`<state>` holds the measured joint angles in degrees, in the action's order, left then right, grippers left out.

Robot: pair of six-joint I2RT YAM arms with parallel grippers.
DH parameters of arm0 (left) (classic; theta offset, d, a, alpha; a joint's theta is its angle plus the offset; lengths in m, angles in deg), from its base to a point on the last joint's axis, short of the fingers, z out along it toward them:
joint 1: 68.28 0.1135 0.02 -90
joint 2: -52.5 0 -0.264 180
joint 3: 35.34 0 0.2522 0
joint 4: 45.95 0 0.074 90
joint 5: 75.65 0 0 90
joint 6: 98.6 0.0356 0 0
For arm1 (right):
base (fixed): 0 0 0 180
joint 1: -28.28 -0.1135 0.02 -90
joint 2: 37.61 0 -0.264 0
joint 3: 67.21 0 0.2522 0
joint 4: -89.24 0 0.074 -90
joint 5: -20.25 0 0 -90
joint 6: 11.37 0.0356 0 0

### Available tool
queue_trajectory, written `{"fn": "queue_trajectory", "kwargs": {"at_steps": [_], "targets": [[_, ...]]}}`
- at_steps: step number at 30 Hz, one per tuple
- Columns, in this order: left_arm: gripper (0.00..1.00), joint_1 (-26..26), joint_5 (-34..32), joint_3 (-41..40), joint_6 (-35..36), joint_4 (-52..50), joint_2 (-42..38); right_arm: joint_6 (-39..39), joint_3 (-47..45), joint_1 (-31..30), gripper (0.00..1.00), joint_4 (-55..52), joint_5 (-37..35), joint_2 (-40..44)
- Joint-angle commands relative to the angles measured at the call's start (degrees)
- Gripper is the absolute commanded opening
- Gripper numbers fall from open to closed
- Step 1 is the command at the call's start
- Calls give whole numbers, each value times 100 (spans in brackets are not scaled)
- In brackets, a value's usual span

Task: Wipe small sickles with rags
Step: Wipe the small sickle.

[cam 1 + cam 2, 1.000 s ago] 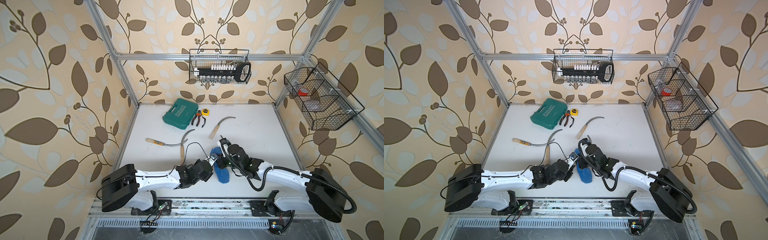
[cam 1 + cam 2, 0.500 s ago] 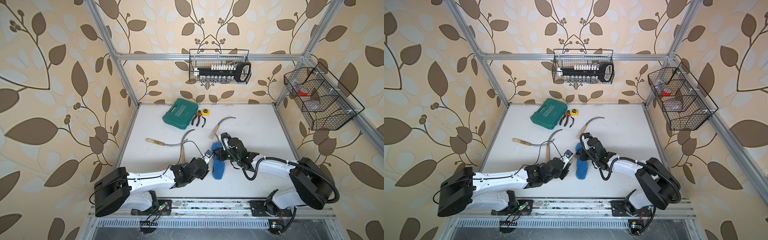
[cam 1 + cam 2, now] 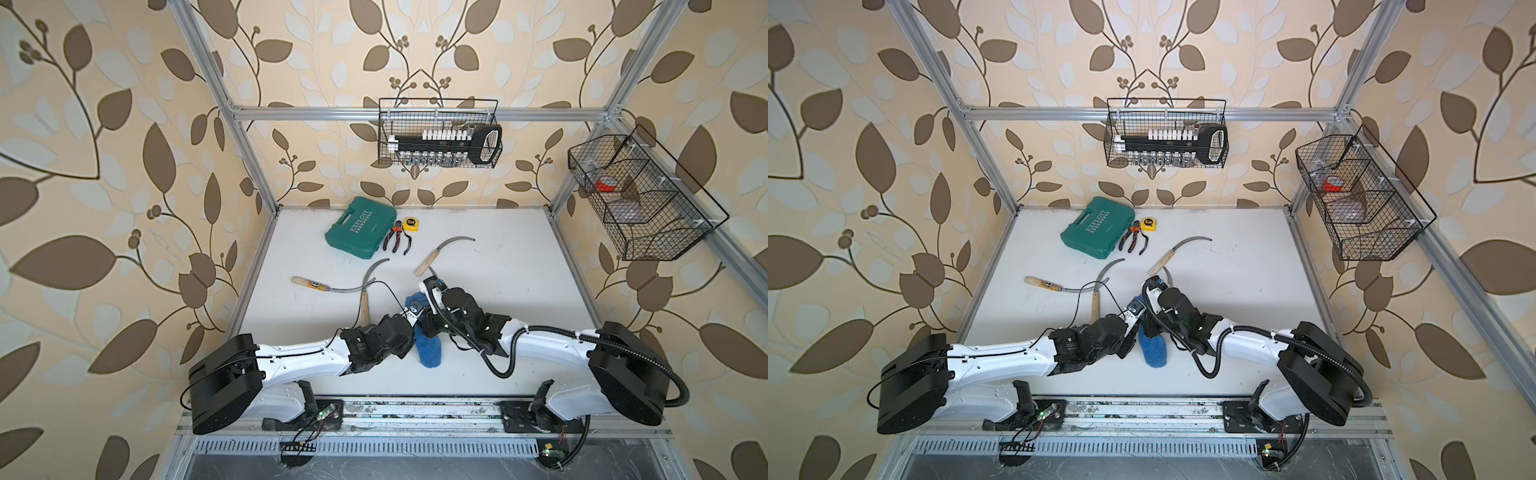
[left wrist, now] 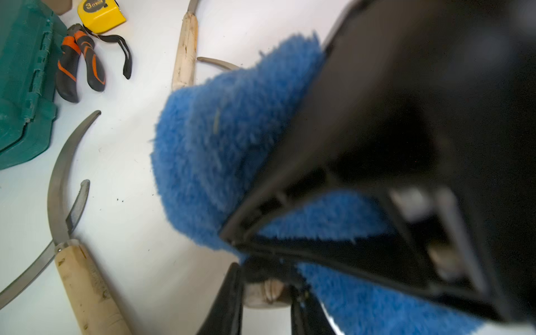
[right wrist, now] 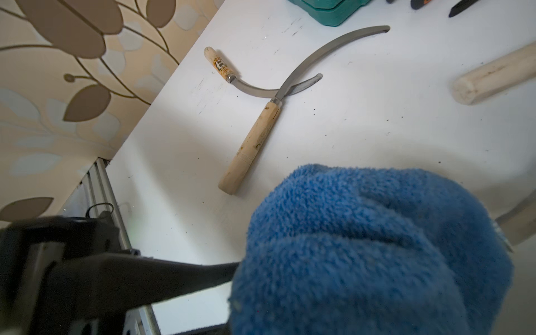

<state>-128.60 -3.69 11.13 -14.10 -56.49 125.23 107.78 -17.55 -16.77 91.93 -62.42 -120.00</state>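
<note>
My left pincer (image 3: 417, 320) is pinching a sickle (image 4: 261, 293) by its handle end, near the middle of the table (image 3: 519, 270). My right pincer (image 3: 428, 326) is clamped on the blue rag (image 3: 428, 353), which is bunched around that sickle's blade.

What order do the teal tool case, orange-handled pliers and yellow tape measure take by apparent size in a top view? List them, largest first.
1. teal tool case
2. orange-handled pliers
3. yellow tape measure
They lie close together, so camera distance hardly skews this.

Lab test cell, alu frame (image 3: 311, 111), wallpaper (image 3: 104, 166)
</note>
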Motion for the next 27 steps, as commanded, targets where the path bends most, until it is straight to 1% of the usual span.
{"fn": "queue_trajectory", "kwargs": {"at_steps": [1, 3, 5, 7, 9, 11, 13, 16, 17, 19, 20, 22, 25, 27], "targets": [[0, 22, 130, 258, -16, 723, -182, 39, -285, 644, 0, -194, 119, -309], [0, 36, 133, 238, -13, 715, -219, 30, -310, 843, 0, -254, -4, -331], [0, 29, 157, 240, -13, 723, -229, 47, -303, 774, 0, -213, 78, -284], [0, 42, 162, 247, -8, 741, -212, 34, -217, 440, 0, -253, 13, -203], [0, 48, 162, 265, -14, 742, -174, 14, -84, -134, 0, -408, -262, -69], [0, 55, 160, 273, -22, 741, -145, -3, -40, -541, 0, -389, -296, 56], [0, 63, 172, 281, -29, 733, -131, -23, -39, -751, 0, -356, -275, 172], [0, 64, 175, 285, -48, 715, -128, -58, -124, -627, 0, -352, -388, 187], [0, 64, 190, 281, -55, 706, -137, -58, -165, -424, 0, -326, -309, 107], [0, 64, 204, 288, -57, 698, -158, -26, -270, 147, 0, -160, 67, -126], [0, 64, 221, 277, -57, 699, -162, -23, -302, 417, 0, -125, 126, -251], [0, 72, 247, 265, -63, 706, -185, -47, -287, 710, 0, -195, 3, -426], [0, 72, 259, 274, -61, 706, -195, -59, -265, 739, 0, -263, 67, -413], [0, 73, 248, 290, -54, 698, -180, -49, -264, 379, 0, -276, 10, -190]]}}
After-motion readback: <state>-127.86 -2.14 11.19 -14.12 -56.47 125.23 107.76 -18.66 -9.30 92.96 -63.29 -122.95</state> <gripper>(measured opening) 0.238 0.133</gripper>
